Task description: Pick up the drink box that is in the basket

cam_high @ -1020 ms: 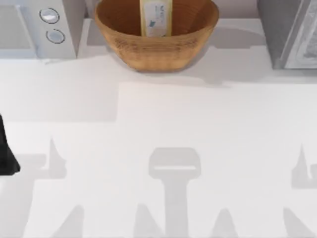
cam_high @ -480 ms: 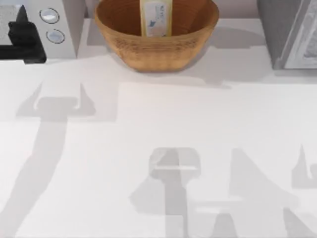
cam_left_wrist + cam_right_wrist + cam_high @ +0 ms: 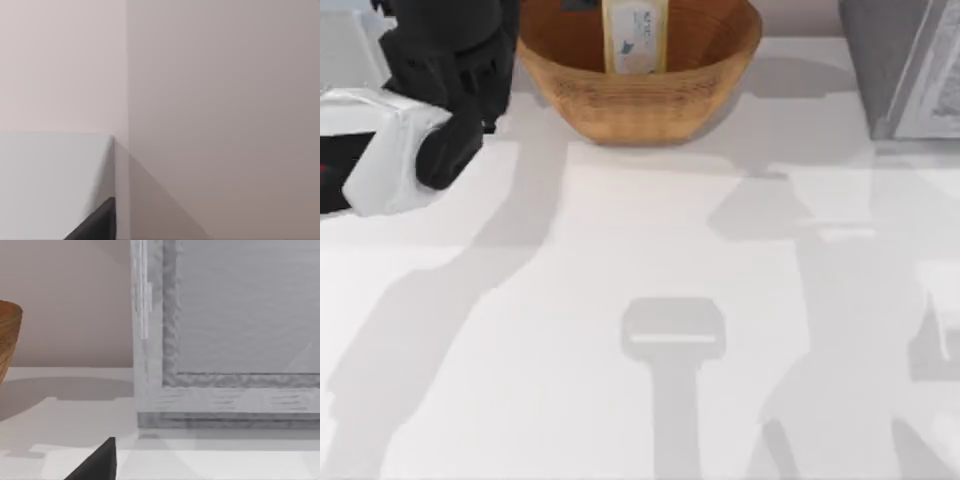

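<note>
The tan woven basket point(image 3: 640, 90) stands at the back centre of the table. The drink box point(image 3: 634, 35), a pale carton with blue print, stands upright inside it against the far wall. My left arm point(image 3: 450, 70), black with a white link, reaches in from the left and overlaps the basket's left rim. A black fingertip point(image 3: 100, 222) shows in the left wrist view, facing a bare wall. In the right wrist view another black fingertip point(image 3: 100, 462) points toward a grey appliance, with the basket's edge point(image 3: 7, 340) off to one side.
A grey appliance point(image 3: 905, 70) stands at the back right, seen close in the right wrist view as the grey appliance point(image 3: 225, 340). A white appliance point(image 3: 350, 50) at the back left is mostly covered by my left arm. White tabletop point(image 3: 640, 250) spreads in front of the basket.
My left arm has swung from the table's left edge up and rightward, now covering the back-left appliance beside the basket. Shadows on the right have shifted. Basket and drink box have not moved.
</note>
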Available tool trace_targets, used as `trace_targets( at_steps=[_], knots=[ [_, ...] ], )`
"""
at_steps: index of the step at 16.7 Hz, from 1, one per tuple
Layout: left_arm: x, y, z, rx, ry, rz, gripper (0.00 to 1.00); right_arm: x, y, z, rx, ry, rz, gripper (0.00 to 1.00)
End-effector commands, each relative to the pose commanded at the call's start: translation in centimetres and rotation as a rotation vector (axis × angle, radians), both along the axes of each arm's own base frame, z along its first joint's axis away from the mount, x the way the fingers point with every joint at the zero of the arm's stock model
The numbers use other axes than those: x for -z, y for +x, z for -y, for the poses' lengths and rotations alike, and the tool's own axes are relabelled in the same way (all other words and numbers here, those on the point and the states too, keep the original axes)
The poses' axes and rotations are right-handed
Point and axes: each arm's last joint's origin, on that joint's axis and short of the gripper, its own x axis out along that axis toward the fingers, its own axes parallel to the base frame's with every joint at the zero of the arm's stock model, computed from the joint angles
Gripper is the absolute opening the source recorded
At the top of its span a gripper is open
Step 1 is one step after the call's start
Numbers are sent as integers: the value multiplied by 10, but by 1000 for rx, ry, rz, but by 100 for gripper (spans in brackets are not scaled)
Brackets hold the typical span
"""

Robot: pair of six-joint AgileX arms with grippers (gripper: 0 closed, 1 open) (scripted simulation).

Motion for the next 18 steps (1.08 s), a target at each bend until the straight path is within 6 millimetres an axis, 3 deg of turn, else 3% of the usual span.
trace_targets(
  at_steps=[4,9,11,18],
  knots=[
    [58,42,59,1,5,-7,100,0,0,0,0,0,0,100],
    [120,60,103,1,15,-17,100,0,0,0,0,0,0,100],
    [130,62,109,1,17,-18,100,0,0,0,0,0,0,100],
    [125,64,107,0,13,-12,100,0,0,0,0,0,0,100]
  ],
)
